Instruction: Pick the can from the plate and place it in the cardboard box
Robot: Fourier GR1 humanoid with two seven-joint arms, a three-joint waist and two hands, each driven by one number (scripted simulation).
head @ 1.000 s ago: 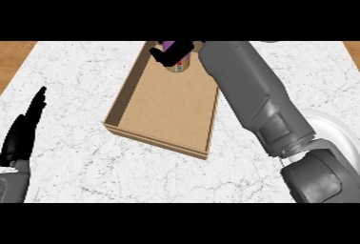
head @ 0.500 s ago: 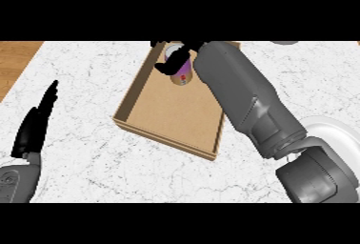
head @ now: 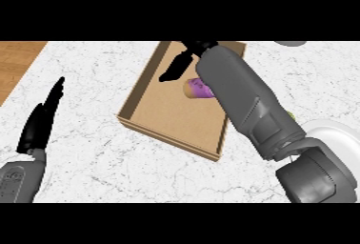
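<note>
Fingers [head: 175, 69] of the right hand [head: 184, 59] are hanging straight and relaxed over the cardboard box [head: 169, 124], holding nothing. Lying on its side inside the box is the can [head: 197, 89], its tan end facing left, its other end hidden behind the grey forearm [head: 246, 105]. Over at the left edge, the left hand [head: 42, 121] is resting open.

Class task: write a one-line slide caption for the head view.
Purple can lying in cardboard box, right robot hand open above it.

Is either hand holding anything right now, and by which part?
Nothing is held. The can lies on its side in the cardboard box; the right hand is open above it, the left hand rests open.
</note>
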